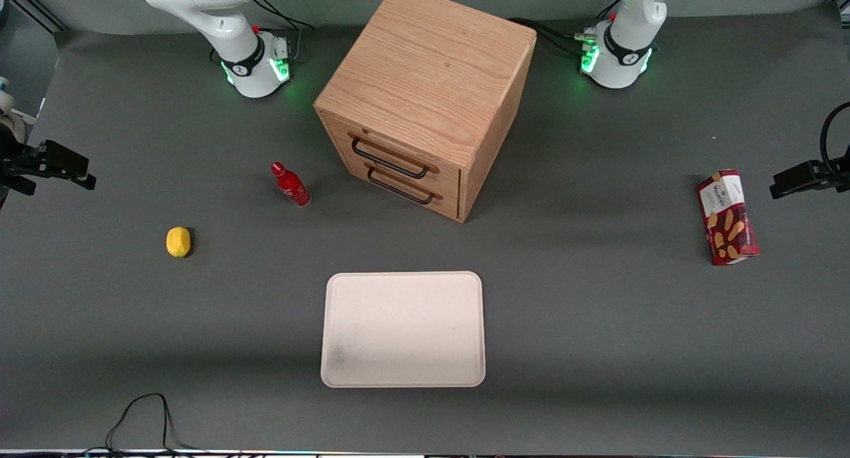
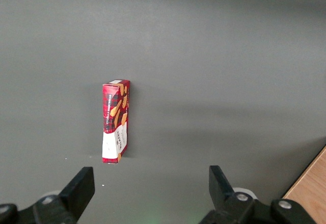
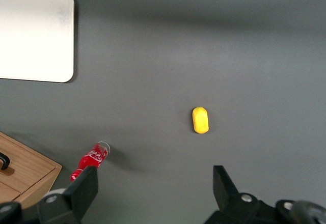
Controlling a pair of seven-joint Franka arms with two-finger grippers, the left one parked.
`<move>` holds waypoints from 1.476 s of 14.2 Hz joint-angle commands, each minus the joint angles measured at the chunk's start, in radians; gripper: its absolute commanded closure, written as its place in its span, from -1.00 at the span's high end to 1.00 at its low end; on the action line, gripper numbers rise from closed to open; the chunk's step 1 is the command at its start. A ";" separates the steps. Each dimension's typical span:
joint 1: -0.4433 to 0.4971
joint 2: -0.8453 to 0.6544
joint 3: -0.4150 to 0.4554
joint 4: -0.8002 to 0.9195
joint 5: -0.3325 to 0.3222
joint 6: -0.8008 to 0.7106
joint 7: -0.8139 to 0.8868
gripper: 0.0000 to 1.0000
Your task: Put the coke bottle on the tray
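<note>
The coke bottle (image 1: 290,185) is small, glossy red with a red cap and white lettering. It stands on the grey table beside the wooden drawer cabinet, toward the working arm's end. It also shows in the right wrist view (image 3: 91,160), close to one finger. The cream-white tray (image 1: 403,328) lies flat and bare, nearer to the front camera than the bottle; it also shows in the right wrist view (image 3: 30,35). My right gripper (image 1: 70,169) hangs high above the working arm's end of the table, well apart from the bottle. In the right wrist view the gripper (image 3: 153,188) is open and empty.
A wooden cabinet (image 1: 425,93) with two black-handled drawers stands farther back than the tray. A yellow lemon (image 1: 178,241) lies toward the working arm's end, also in the wrist view (image 3: 200,119). A red biscuit box (image 1: 727,217) lies toward the parked arm's end. A black cable (image 1: 139,418) loops at the front edge.
</note>
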 commanded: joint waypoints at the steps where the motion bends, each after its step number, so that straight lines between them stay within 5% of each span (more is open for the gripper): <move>1: -0.002 -0.008 -0.002 0.011 0.005 -0.017 -0.022 1.00; 21: 0.046 -0.015 -0.007 -0.003 0.016 -0.050 0.032 1.00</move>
